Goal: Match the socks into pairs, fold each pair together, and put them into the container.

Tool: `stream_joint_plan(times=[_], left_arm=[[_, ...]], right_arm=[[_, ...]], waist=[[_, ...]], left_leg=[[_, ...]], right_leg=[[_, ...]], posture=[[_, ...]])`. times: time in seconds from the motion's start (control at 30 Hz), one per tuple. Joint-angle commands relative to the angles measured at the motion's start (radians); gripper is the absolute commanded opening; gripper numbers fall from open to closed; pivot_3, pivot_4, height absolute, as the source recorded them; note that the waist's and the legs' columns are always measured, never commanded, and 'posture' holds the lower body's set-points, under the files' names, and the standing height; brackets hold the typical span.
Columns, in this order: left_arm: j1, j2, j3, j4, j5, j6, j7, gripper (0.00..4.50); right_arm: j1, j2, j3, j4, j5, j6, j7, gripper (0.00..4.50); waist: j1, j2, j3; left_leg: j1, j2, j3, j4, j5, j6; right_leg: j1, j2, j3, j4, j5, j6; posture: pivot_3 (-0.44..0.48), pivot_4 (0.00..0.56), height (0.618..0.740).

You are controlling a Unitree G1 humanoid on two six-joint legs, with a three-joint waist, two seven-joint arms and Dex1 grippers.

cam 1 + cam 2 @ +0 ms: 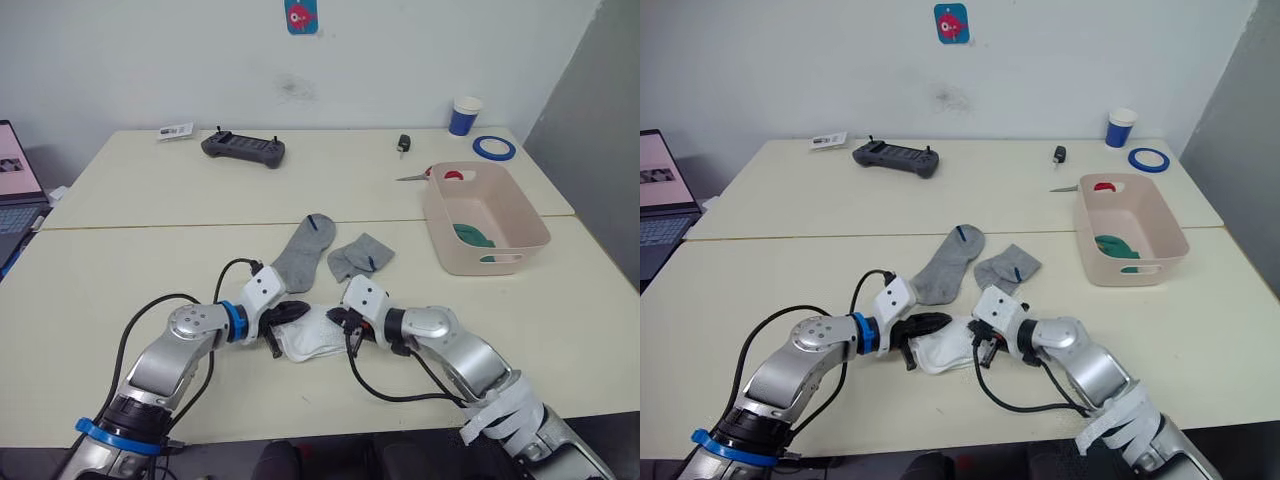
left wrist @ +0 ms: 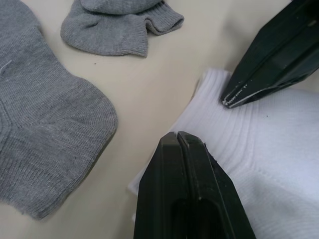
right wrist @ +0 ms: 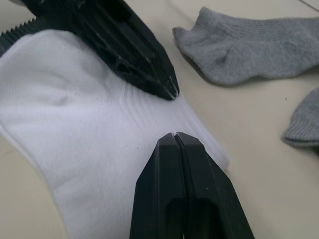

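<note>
A folded white pair of socks (image 1: 308, 340) lies near the table's front edge between my two grippers. My left gripper (image 2: 179, 137) is shut, its tips resting on the ribbed cuff of the white socks (image 2: 259, 149). My right gripper (image 3: 174, 135) is shut too, tips down on the same white fabric (image 3: 84, 129), facing the left one. Just beyond lie a long grey sock (image 1: 303, 252) laid flat and a crumpled grey sock (image 1: 360, 257). The container (image 1: 460, 262) stands at the right with a dark green sock (image 1: 472, 235) inside.
At the back of the table are a black controller (image 1: 243, 148), a key fob (image 1: 403, 143), scissors (image 1: 420, 176), a blue tape roll (image 1: 494, 147) and a blue-white paper cup (image 1: 465, 115). A laptop (image 1: 15, 175) sits at the far left. A seam joins two tables.
</note>
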Motion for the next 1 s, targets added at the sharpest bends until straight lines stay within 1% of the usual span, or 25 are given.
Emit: stream_joint_plan(times=[0.03,0.1,0.17,0.23,0.33,0.37,0.43,0.5,0.6,0.73,0.87,1.0], left_arm=[[0.039,-0.011,0.043,0.003,-0.001,-0.032,0.015,0.0],[0.039,-0.005,0.103,-0.071,-0.06,-0.026,-0.003,0.0],[0.037,0.015,0.146,-0.148,-0.132,0.022,-0.038,0.0],[0.031,0.057,0.174,-0.231,-0.221,0.109,-0.088,0.0],[0.043,0.131,0.161,-0.291,-0.258,0.161,-0.158,0.0],[0.05,0.147,0.15,-0.297,-0.255,0.163,-0.168,0.0],[0.072,0.172,0.097,-0.269,-0.192,0.134,-0.184,0.0],[0.082,0.181,0.063,-0.239,-0.146,0.104,-0.188,0.0],[0.089,0.166,0.028,-0.15,-0.077,0.052,-0.168,0.0],[0.111,0.166,-0.007,-0.081,-0.004,-0.014,-0.168,0.0],[0.126,0.167,0.011,-0.052,0.004,-0.038,-0.167,0.0],[0.14,0.178,0.068,-0.117,-0.062,0.001,-0.18,0.0]], right_arm=[[0.021,-0.011,-0.054,-0.003,-0.005,-0.044,0.004,0.03],[0.017,-0.001,-0.116,-0.052,0.057,-0.032,0.03,0.03],[0.011,0.008,-0.158,-0.102,0.116,-0.009,0.058,0.03],[0.001,0.0,-0.154,-0.152,0.155,0.026,0.1,0.03],[-0.008,-0.013,-0.104,-0.188,0.17,0.064,0.147,0.03],[-0.009,-0.015,-0.087,-0.189,0.168,0.069,0.154,0.03],[-0.011,-0.023,-0.018,-0.159,0.123,0.051,0.172,0.03],[-0.011,-0.024,0.02,-0.135,0.096,0.036,0.177,0.03],[-0.011,-0.027,0.051,-0.092,0.063,0.033,0.177,0.03],[0.012,-0.069,0.048,-0.086,0.041,0.045,0.188,0.03],[0.053,-0.136,-0.001,-0.128,0.058,0.06,0.205,0.03],[0.072,-0.162,-0.054,-0.198,0.098,0.071,0.219,0.03]], waist=[[-0.001,0.0,0.0],[-0.001,0.0,0.0],[-0.001,-0.001,0.002],[-0.001,-0.002,0.002],[-0.004,-0.002,0.003],[-0.004,-0.002,0.003],[-0.006,-0.002,0.003],[-0.006,-0.002,0.003],[-0.005,-0.002,0.003],[-0.002,-0.002,0.003],[-0.001,-0.002,0.003],[-0.005,-0.002,0.003]], left_leg=[[0.0,0.0,0.0,0.0,0.0,0.0],[0.0,0.0,0.0,0.0,0.0,0.0],[-0.001,0.0,0.0,0.0,0.0,0.0],[-0.002,0.0,-0.001,0.0,0.0,0.0],[-0.001,0.0,-0.001,-0.001,0.0,0.0],[-0.001,0.0,-0.001,-0.002,0.0,0.0],[-0.001,0.0,-0.001,-0.002,0.0,0.0],[0.0,0.0,0.0,-0.002,0.0,0.0],[-0.001,0.0,-0.001,-0.001,0.0,0.0],[0.0,0.0,0.0,-0.001,0.0,0.0],[0.0,0.0,0.0,-0.001,0.0,0.0],[0.002,0.0,0.0,-0.001,0.0,0.0]], right_leg=[[0.0,0.0,0.0,0.0,0.0,0.0],[0.0,0.0,0.0,0.0,0.0,0.0],[-0.001,0.0,0.0,0.001,0.0,0.0],[-0.001,0.0,-0.001,0.001,0.0,0.0],[-0.001,0.0,0.0,0.0,0.0,0.0],[-0.001,0.0,0.0,0.0,0.0,0.0],[-0.001,0.0,-0.001,-0.001,0.0,0.0],[-0.001,0.0,0.0,-0.001,-0.001,-0.001],[-0.001,0.0,-0.001,0.0,-0.001,-0.001],[-0.001,0.0,-0.001,0.0,-0.001,-0.001],[0.0,0.0,-0.001,0.0,-0.001,-0.001],[0.001,0.0,0.0,0.001,-0.001,-0.001]], posture=[[0.0,0.15,0.74],[0.0,0.15,0.74],[0.0,0.15,0.74],[0.0,0.15,0.74],[0.0,0.15,0.74],[0.0,0.15,0.74],[0.0,0.15,0.74],[0.0,0.15,0.74],[0.0,0.15,0.74],[0.0,0.15,0.74],[0.0,0.15,0.74],[0.0,0.15,0.74]])
